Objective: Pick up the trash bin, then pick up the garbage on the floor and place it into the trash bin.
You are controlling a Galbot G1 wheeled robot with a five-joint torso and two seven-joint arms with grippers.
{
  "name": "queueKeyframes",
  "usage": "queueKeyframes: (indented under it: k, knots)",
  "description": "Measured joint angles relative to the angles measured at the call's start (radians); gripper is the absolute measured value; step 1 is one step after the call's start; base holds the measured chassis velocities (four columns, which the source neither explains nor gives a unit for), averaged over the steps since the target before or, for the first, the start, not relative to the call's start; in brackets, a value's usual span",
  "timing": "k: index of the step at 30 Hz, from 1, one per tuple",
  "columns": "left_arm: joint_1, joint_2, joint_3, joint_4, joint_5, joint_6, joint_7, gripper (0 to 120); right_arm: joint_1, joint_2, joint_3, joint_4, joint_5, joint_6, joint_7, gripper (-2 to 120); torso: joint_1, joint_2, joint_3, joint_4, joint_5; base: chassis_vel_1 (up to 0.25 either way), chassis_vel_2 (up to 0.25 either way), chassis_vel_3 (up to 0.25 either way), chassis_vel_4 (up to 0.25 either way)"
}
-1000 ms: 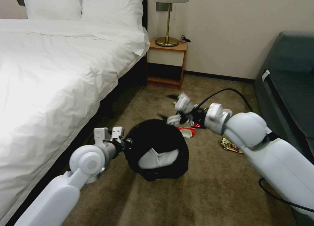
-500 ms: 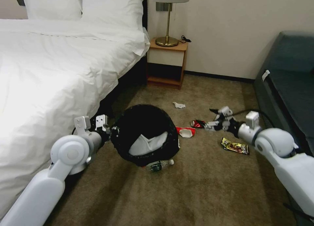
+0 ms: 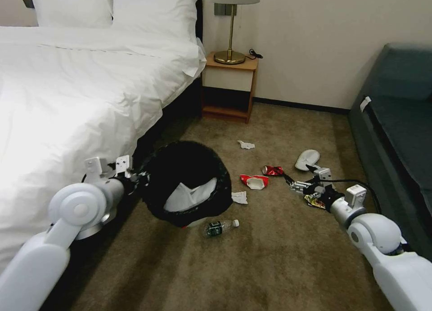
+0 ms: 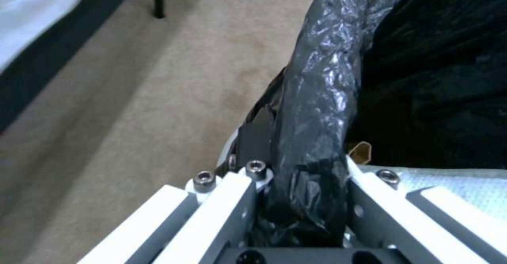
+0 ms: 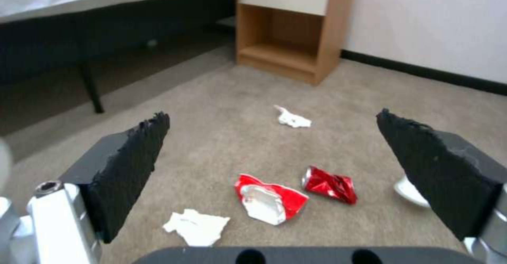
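Head view: our left gripper (image 3: 130, 178) clamped the trash bin (image 3: 184, 185) rim at nine o'clock, mouth tilted to receive garbage; our right gripper (image 3: 302, 179), fingers wide, hovered short of the crushed can (image 3: 272, 170).

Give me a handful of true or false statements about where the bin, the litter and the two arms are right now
1. The left tool is clamped on the rim of the round black-bagged trash bin. True.
2. The right tool holds the crushed red can. False: it is open and empty, low over the carpet, and the can lies on the floor.
3. A white slipper lies on the floor. True.
4. The small green-labelled plastic bottle stands upright. False: it lies on its side by the bin.
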Motion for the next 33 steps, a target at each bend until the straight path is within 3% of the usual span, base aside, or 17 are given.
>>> queueKeyframes:
  k: [7, 8, 16, 25, 33]
  knots:
    - [0.01, 0.008, -0.027, -0.01, -0.006, 0.0, 0.002, 3, -0.134, 0.091, 0.083, 0.066, -0.036, 0.058, 0.083, 100, 0.0, 0.0, 0.0, -0.0009, 0.0002, 0.0, 0.0, 0.0, 0.0]
    - [0.011, 0.007, -0.03, -0.01, -0.006, 0.0, 0.001, 3, -0.183, 0.132, 0.116, 0.102, -0.057, 0.064, 0.087, 100, 0.0, 0.0, 0.0, -0.0007, 0.0, 0.0, 0.0, 0.0, 0.0]
    - [0.003, 0.015, -0.042, -0.006, -0.009, 0.0, 0.002, 3, -0.267, 0.226, 0.164, 0.158, -0.088, 0.06, 0.031, 100, 0.0, 0.0, 0.0, -0.0008, 0.0003, 0.0, 0.0, 0.0, 0.0]
    - [0.004, 0.018, -0.036, -0.014, -0.001, 0.0, 0.004, 3, -0.251, 0.214, 0.159, 0.15, -0.09, 0.055, 0.015, 100, 0.0, 0.0, 0.0, -0.0006, 0.0002, -0.006, 0.008, 0.005, -0.004]
    - [0.013, 0.013, -0.021, -0.022, 0.039, 0.0, 0.015, 3, -0.252, 0.194, 0.148, 0.149, -0.089, 0.049, 0.007, 100, 0.0, 0.0, 0.0, -0.0006, 0.0002, -0.132, 0.127, 0.148, -0.135]
